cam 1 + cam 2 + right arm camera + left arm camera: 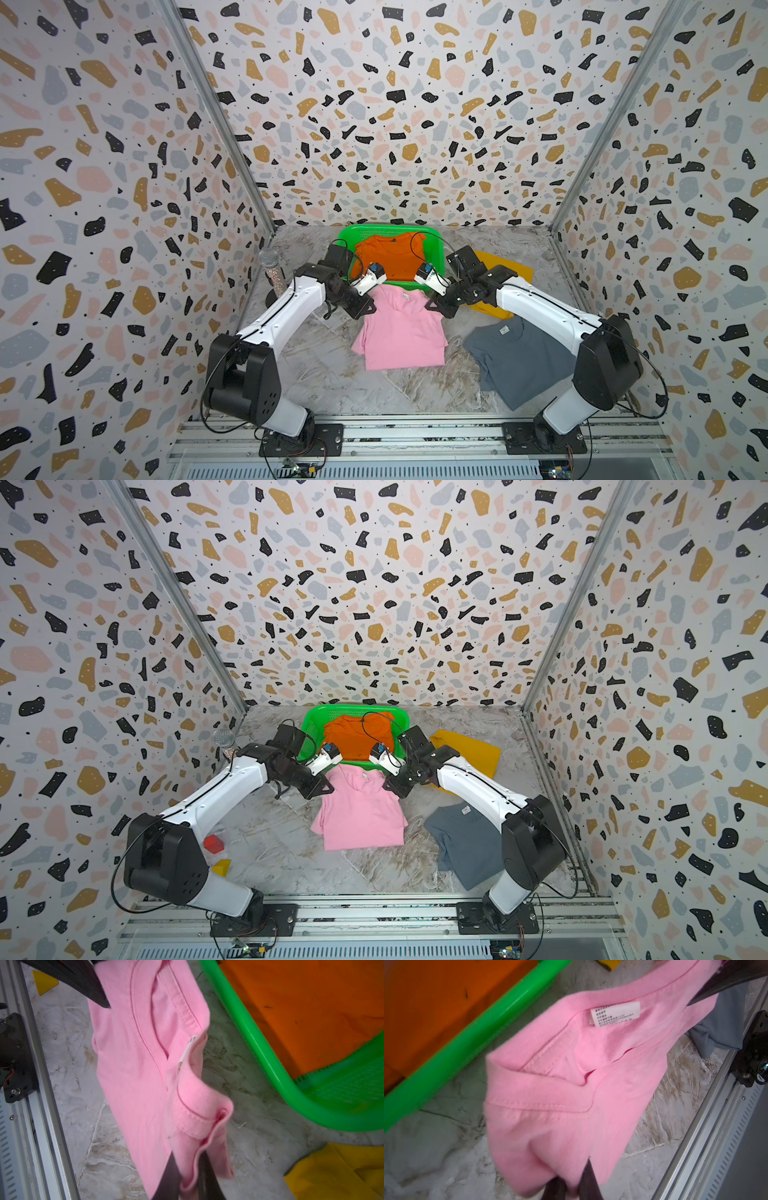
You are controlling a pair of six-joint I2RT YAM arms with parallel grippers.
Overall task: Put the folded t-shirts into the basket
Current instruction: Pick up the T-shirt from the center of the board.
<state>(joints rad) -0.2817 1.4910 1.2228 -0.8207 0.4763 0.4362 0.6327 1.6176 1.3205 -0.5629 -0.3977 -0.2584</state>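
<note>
In both top views the green basket (pixel 348 237) sits at 12 o'clock on the marble desk (pixel 328 374), with the orange shirt (pixel 390 255) inside it. The pink shirt (pixel 401 336) lies mid-desk, just at 6 o'clock of the basket. The left claw (pixel 369 309) pinches its collar-end corner at 9 o'clock, the right claw (pixel 434 306) the one at 3 o'clock. The yellow shirt (pixel 513 270) lies at 2 o'clock. The grey shirt (pixel 515 361) is at 4 o'clock, its neck tag (pixel 504 330) unreadable. A microphone (pixel 271 262) stands at 10 o'clock.

In the left wrist view, the left claw is clamped on pink cloth. The white label (pixel 615 1013) inside the collar carries rows of print too fine to read.

In the right wrist view, the right claw is clamped on a fold of pink collar, the label seen edge-on.
</note>
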